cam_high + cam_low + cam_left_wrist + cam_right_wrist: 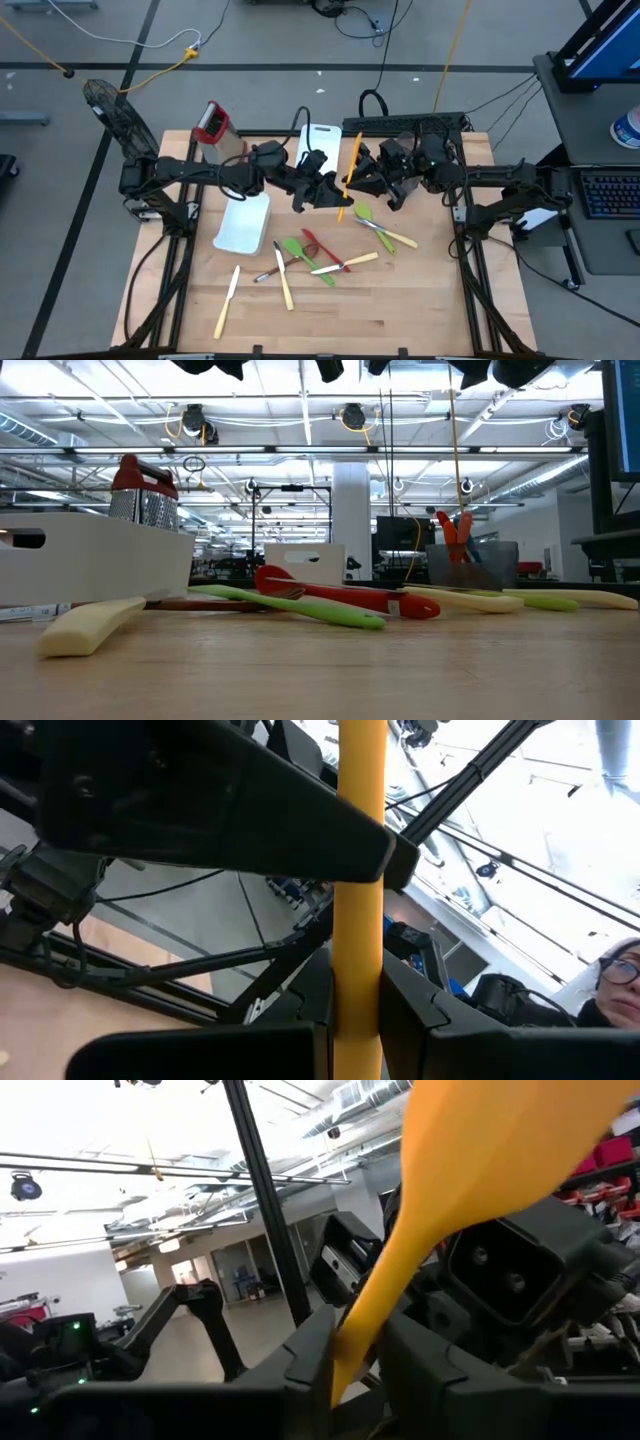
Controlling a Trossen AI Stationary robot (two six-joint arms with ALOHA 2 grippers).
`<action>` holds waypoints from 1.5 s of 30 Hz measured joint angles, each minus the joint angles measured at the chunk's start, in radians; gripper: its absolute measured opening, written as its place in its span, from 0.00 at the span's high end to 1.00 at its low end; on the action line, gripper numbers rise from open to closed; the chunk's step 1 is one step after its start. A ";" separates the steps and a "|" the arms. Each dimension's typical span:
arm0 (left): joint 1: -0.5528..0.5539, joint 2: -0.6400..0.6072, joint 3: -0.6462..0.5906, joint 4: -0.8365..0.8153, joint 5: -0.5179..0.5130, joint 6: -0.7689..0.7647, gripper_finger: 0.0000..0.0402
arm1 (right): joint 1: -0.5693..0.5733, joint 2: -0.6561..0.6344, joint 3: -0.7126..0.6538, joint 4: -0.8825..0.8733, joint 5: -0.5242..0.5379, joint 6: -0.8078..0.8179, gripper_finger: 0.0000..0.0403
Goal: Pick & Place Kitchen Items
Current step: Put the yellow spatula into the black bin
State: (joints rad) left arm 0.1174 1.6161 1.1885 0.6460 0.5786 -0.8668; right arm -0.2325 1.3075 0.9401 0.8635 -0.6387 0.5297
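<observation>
A long orange-yellow utensil is held in the air over the table's middle, running from far to near. My left gripper comes from the left and is shut on it. My right gripper comes from the right and is shut on it too. On the table below lie green spatulas, a red spoon, cream knives and other small utensils, each flat on the wood. My left gripper pinches the utensil's straight shaft between its two fingers. The fingers come from the table's left and lie across the shaft. The utensil is lifted clear of the table. My right gripper pinches the utensil's handle where it narrows below the wide blade, between its two fingers. The fingers come from the table's right and lie across the handle. The utensil is clear of the table.
A white tray lies left of centre. A white board with a handle hole lies at the back. A metal grater with a red top stands at the back left. The low view shows a grey bin holding orange-red utensils.
</observation>
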 joint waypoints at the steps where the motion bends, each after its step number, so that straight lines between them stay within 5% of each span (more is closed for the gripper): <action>1: 0.000 0.000 0.000 0.000 0.002 0.001 0.91 | 0.000 0.000 0.000 0.000 -0.010 0.000 0.88; 4: 0.000 0.000 0.000 0.004 0.013 0.008 0.91 | 0.000 -0.002 0.000 0.004 -0.027 -0.005 0.96; 14: 0.000 0.000 0.000 0.000 0.007 0.054 0.89 | -0.002 -0.002 0.000 -0.001 -0.021 0.026 0.97; 28: 0.000 0.001 0.000 -0.044 -0.031 0.080 0.49 | -0.006 0.001 -0.002 -0.099 -0.006 0.054 0.98; 32: 0.015 0.001 0.000 -0.063 0.042 0.084 0.39 | -0.027 0.000 -0.002 -0.114 -0.010 0.076 0.98; 45: 0.103 0.001 0.000 -0.420 0.121 0.177 0.34 | -0.152 -0.052 0.000 -0.382 -0.018 0.136 0.98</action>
State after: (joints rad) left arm 0.2208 1.6173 1.1889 0.2259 0.6997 -0.6899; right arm -0.3848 1.2554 0.9398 0.4818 -0.6568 0.6659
